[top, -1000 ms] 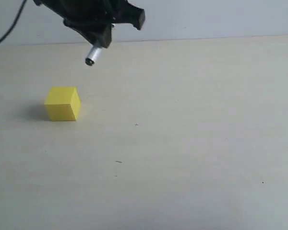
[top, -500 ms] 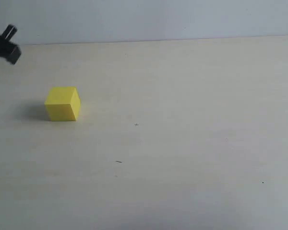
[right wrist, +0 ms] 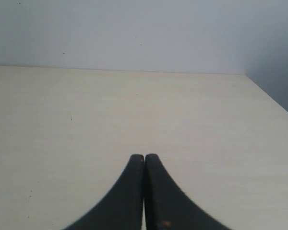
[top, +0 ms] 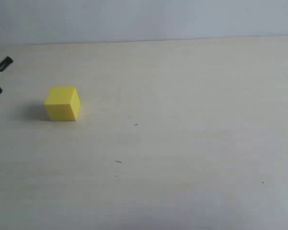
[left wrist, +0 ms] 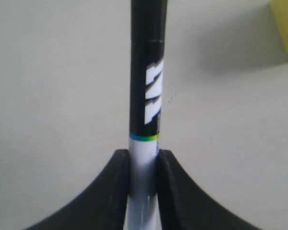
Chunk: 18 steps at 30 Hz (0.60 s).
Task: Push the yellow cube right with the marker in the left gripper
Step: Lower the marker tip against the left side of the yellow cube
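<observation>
The yellow cube (top: 62,103) sits on the pale table at the left; one corner of it shows in the left wrist view (left wrist: 287,26). Left of the cube and apart from it, the marker (top: 1,68) pokes in from the picture's left edge, slanted, black cap towards the cube. My left gripper (left wrist: 144,158) is shut on the marker's white barrel (left wrist: 144,148), with the black lettered cap (left wrist: 148,72) sticking out ahead. The exterior view cuts off nearly all of that gripper. My right gripper (right wrist: 144,157) is shut on nothing, over bare table, and is outside the exterior view.
The beige table (top: 182,143) runs back to a grey wall (top: 182,19). In the right wrist view the table's side edge (right wrist: 273,101) drops off to darkness. A few tiny dark specks (top: 118,162) mark the tabletop.
The left gripper with the marker swung from above and behind the cube out to the far left and came lower. The cube has not moved.
</observation>
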Tool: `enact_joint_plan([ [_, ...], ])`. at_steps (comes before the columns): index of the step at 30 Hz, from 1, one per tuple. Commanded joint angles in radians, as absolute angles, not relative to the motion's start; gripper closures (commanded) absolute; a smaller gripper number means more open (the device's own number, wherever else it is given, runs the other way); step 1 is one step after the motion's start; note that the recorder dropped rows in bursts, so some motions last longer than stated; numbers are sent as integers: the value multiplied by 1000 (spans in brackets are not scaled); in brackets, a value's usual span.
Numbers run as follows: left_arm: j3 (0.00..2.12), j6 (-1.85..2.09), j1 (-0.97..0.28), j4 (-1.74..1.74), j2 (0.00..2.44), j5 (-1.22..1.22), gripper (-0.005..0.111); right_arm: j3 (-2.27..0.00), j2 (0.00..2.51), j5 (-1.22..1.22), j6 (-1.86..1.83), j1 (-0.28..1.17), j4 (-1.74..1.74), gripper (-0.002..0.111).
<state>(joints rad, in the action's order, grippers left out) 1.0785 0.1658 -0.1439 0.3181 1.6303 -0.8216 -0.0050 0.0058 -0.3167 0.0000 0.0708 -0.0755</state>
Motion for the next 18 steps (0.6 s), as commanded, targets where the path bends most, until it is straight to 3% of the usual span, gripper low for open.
enact_joint_plan([
  [1, 1152, 497, -122, 315, 1759, -886, 107, 0, 0, -298, 0, 64, -76, 108],
  [7, 1198, 962, -103, 339, 1904, -891, 107, 0, 0, -298, 0, 64, -76, 108],
  [13, 1198, 971, -101, 350, 1971, -607, 107, 0, 0, -305, 0, 64, -76, 108],
  [18, 1198, 1044, -90, 399, 1977, -583, 107, 0, 0, -305, 0, 64, -76, 108],
])
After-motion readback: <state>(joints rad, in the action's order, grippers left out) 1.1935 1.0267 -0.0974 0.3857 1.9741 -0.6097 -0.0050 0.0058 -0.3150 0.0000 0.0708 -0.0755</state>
